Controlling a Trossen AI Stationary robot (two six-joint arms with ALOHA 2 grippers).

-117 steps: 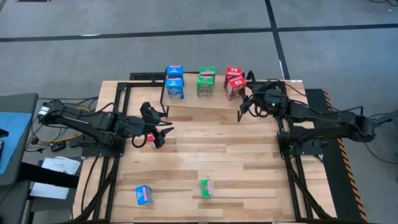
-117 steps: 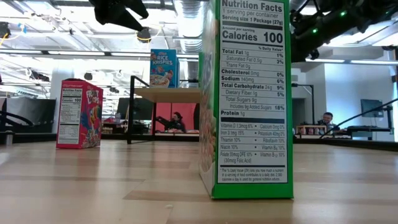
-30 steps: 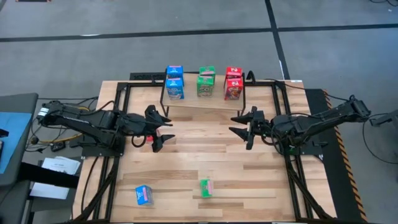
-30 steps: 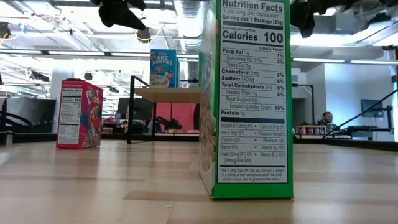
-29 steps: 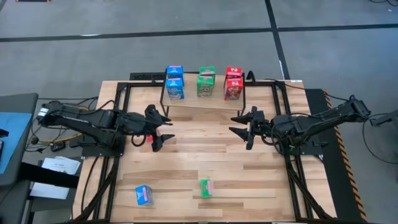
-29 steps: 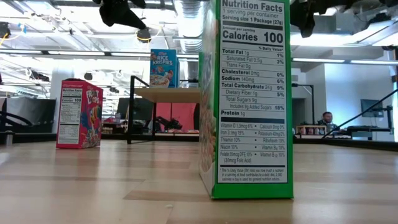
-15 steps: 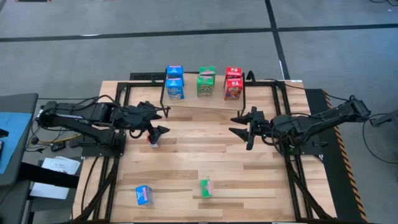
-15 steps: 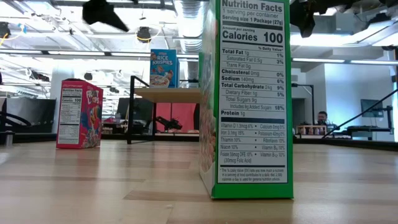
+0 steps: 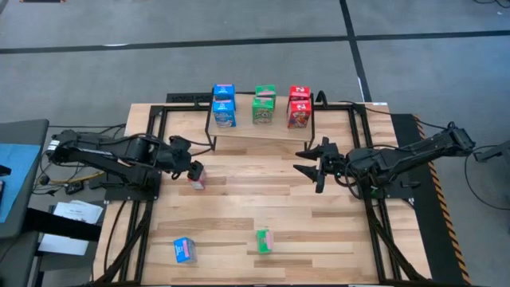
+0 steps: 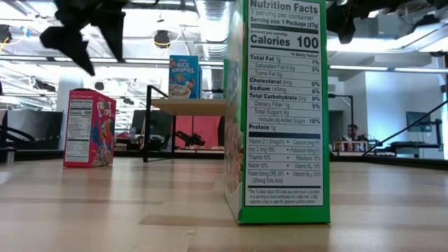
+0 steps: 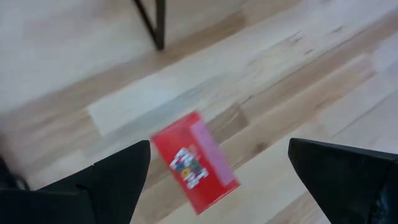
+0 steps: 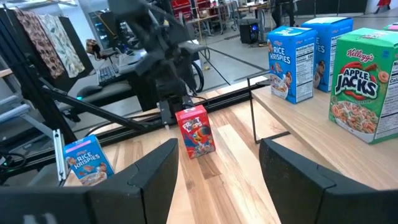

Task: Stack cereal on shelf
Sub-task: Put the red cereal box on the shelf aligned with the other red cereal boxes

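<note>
While six boxes are sitting on the shelf (image 9: pixel 259 130) at the table's far edge, a red cereal box (image 9: pixel 197 176) is standing upright on the tabletop (image 9: pixel 263 199) left of centre, its long axis vertical and its printed front facing the right arm. Its top is showing between the left arm's own fingers in the left wrist view. The left gripper (image 9: pixel 186 159) is hovering just beside and above it with fingers spread wide, gripping nothing. On the shelf, blue boxes (image 9: pixel 224 106), green boxes (image 9: pixel 264 106) and red boxes (image 9: pixel 300 107) are standing in pairs, one behind the other. Near the table's front edge, a blue box (image 9: pixel 184 250) and a green box (image 9: pixel 264 240) are standing apart from each other. The right gripper (image 9: pixel 312 160) is hanging over the table's right half, fingers parted and holding nothing. Light wooden planks are forming the tabletop, grey floor is surrounding it, and an open workshop with ceiling lights is showing beyond.
</note>
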